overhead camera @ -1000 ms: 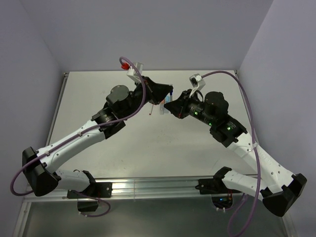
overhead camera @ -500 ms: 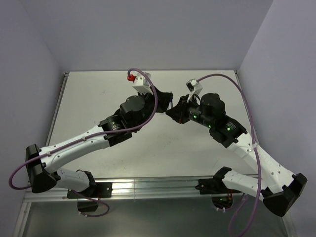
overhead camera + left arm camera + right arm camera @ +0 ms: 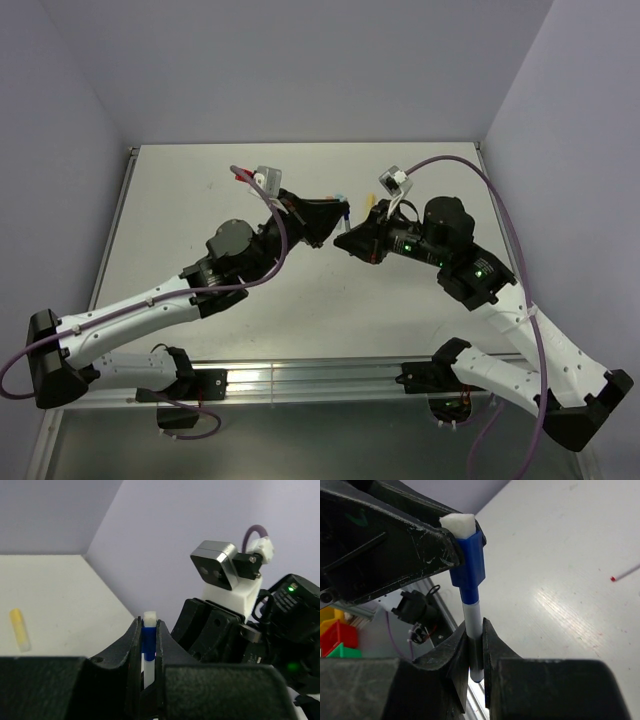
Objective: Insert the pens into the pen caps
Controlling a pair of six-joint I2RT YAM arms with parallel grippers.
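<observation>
Two narrow grips: left jaws tight on blue cap (image 3: 469, 562), right jaws tight on pen (image 3: 472, 617).

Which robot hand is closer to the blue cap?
Left. The left gripper pinches the blue cap itself; the right gripper holds the pen further along, apart from the cap.

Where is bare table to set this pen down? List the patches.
Bare: the near-middle table between left arm and right arm, up to the front rail; the back-left stretch along its left edge. Crowded: centre back, where left pincer and right pincer hold the blue pen, yellow piece close by.
</observation>
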